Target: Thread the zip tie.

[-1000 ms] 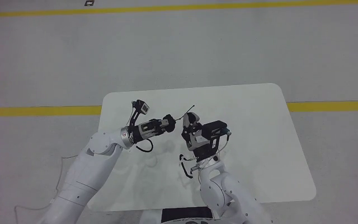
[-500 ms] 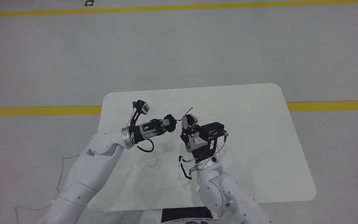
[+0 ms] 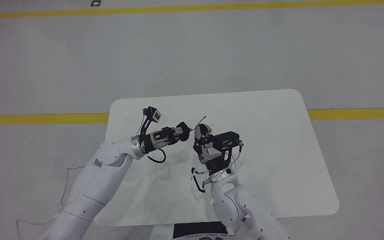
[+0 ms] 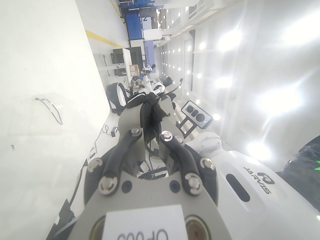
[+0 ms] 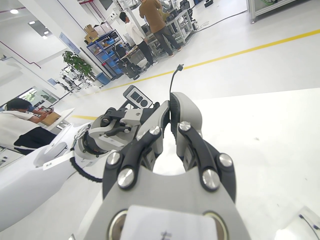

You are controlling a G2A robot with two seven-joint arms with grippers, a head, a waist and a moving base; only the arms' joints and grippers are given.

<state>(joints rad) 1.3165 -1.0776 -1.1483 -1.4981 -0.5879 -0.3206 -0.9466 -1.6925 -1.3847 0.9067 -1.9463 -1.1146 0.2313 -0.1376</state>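
Both grippers meet over the desk, with the zip tie between them.

We see the right gripper with its fingers pressed fully together on the zip tie, which rises from its fingertips as a thin black strip, slightly bent, free end up. The left gripper sits just beside it, tip to tip, its fingers likewise drawn tight with something dark pinched between the pads; as far as we can tell, that is the zip tie's other end. From above, both are off the desk, over its left-centre part.
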